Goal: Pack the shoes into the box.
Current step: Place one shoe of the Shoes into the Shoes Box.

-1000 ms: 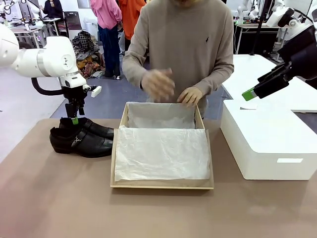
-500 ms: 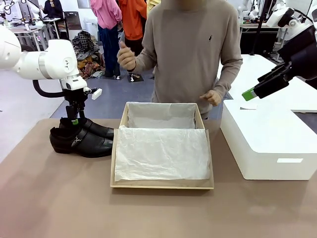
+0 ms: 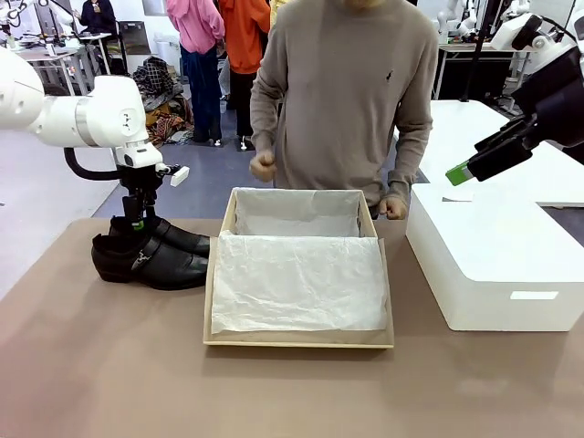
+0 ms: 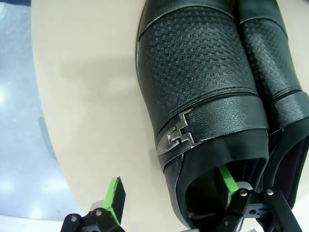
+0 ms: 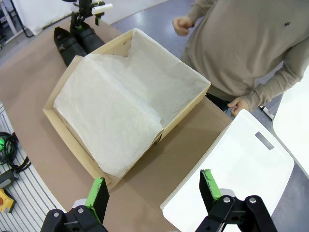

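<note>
The shoes (image 3: 151, 255) lie side by side on the table (image 3: 109, 365), just left of the box (image 3: 298, 340), not yet packed. Their long axis runs roughly left to right, heels at the left and toes toward the box. The left fingers (image 3: 137, 221) stand vertically over the heel end, so this arm is by far the nearer. The right fingers (image 3: 459, 172) are spread wide and hold nothing. They hang high above the white box (image 3: 493, 274), well apart from the shoes.

In the left wrist view the left fingers are open and straddle the side wall of the buckle shoe (image 4: 193, 82) at its opening. The outer pad (image 4: 115, 192) is over the table, apart from the leather. The inner pad (image 4: 226, 180) is down inside the opening. The shoe's axis runs straight away from the fingers, so closing would pinch the wall across that axis, just behind the buckle (image 4: 177, 137). Judgement: with the grip at the heel end, the toe is likely to droop on lifting.

The second shoe (image 4: 270, 67) lies against the first along its length.

Hidden or unclear:
- Both toes are cut off at the top of the left wrist view.
- Whether the inner pad touches the lining cannot be told.
- Tissue (image 3: 297, 283) covers the box interior, so its floor is not visible.
- A person (image 3: 342, 109) stands at the far side, one hand just beside the box's far corner.
</note>
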Robot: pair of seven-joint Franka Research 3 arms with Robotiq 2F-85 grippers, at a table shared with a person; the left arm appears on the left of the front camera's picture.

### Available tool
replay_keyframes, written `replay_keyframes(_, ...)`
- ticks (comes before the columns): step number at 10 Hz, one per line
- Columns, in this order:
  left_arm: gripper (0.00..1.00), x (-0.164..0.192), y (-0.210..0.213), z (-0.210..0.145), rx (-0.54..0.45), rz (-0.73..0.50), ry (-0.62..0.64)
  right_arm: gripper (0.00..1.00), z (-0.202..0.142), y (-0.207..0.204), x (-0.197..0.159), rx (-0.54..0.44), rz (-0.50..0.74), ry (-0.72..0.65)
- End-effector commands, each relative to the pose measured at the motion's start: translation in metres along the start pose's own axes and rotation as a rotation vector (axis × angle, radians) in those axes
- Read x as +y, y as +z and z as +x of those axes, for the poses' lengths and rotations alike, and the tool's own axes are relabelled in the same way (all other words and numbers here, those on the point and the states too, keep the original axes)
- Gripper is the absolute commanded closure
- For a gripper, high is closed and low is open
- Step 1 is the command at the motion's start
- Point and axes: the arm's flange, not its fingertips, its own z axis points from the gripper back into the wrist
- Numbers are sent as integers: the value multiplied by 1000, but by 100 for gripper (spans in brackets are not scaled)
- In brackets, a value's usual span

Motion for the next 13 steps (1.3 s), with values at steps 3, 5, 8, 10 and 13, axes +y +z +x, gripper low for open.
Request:
replay_keyframes(3, 61, 3, 1, -1, 11, -24, 10, 0, 0, 0, 0, -5, 8, 0)
replay_keyframes(5, 98, 3, -1, -3, 8, -29, 11, 0, 0, 0, 0, -5, 8, 0)
replay_keyframes(8, 100, 3, -2, -5, 17, -34, 15, 0, 0, 0, 0, -5, 8, 0)
replay_keyframes(10, 100, 3, -2, -5, 25, -37, 16, 0, 0, 0, 0, -5, 8, 0)
replay_keyframes(13, 100, 2, 0, -7, 63, -23, 25, 0, 0, 0, 0, -5, 8, 0)
